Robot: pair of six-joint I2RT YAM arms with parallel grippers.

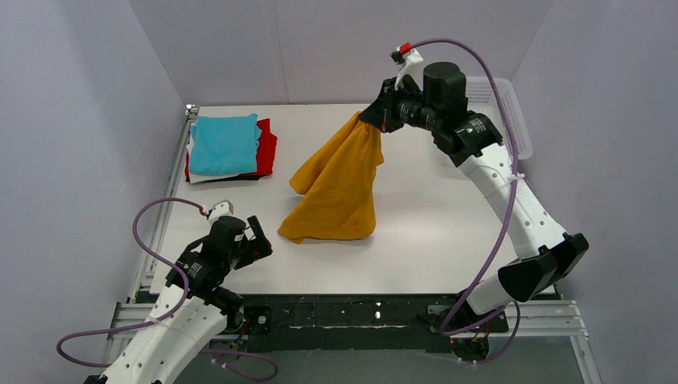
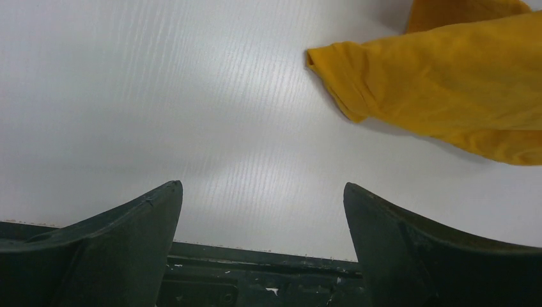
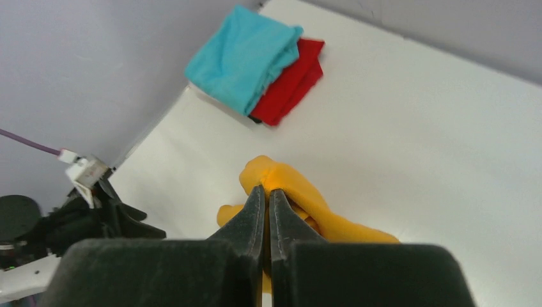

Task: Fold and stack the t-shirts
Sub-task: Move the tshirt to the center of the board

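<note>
Right claw (image 1: 377, 117) is pinched shut on one edge of the mustard-orange t-shirt (image 1: 336, 188) and raised above the far middle of the bench (image 1: 448, 232). The shirt hangs from that single grip. Its lower part drapes onto the bench toward the near left, bunched rather than spread.

Judgement: it is held high so the cloth's own weight pulls it out and exposes a second edge. One pinch point alone cannot lay it flat.

Left claw (image 2: 262, 188) is open and empty, low over the near-left bench. Its wrist view shows a hemmed end of the shirt just ahead and to the right, not touching. It is probably staged there to take that trailing end.

Folded stack at the far-left corner: turquoise t-shirt (image 1: 225, 144) on top, red t-shirt (image 1: 268, 150) beneath. It sits well apart from the hanging shirt, which leaves the middle as folding area.

Status: mustard shirt not yet folded, stacking to follow. White mesh basket (image 1: 504, 112) sits behind the right arm, far right
</note>
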